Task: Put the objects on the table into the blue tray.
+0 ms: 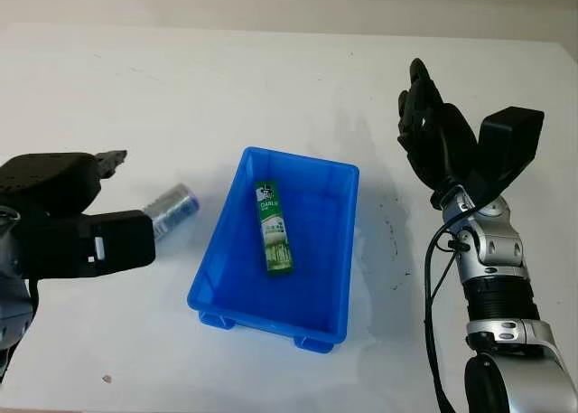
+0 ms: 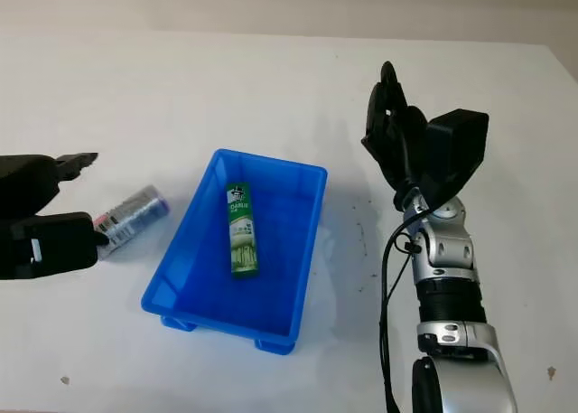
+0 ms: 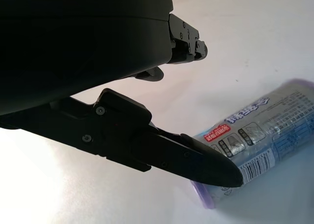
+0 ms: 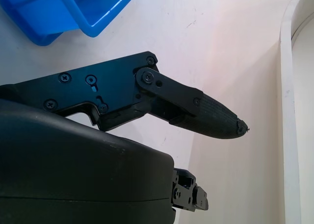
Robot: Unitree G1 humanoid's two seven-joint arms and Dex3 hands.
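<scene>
At centre left, the open left hand [image 1: 86, 219] holds nothing beside the lying pale packet [image 1: 172, 209]; a careless finger could roll it away across the table [image 1: 271, 88], short of the blue tray [image 1: 339, 277].

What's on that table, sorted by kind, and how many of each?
Blue tray: 1
Green tube, lying inside the tray: 1
Silvery-blue packet, on the table beside the tray, by the open left hand: 1
Total: 3
</scene>
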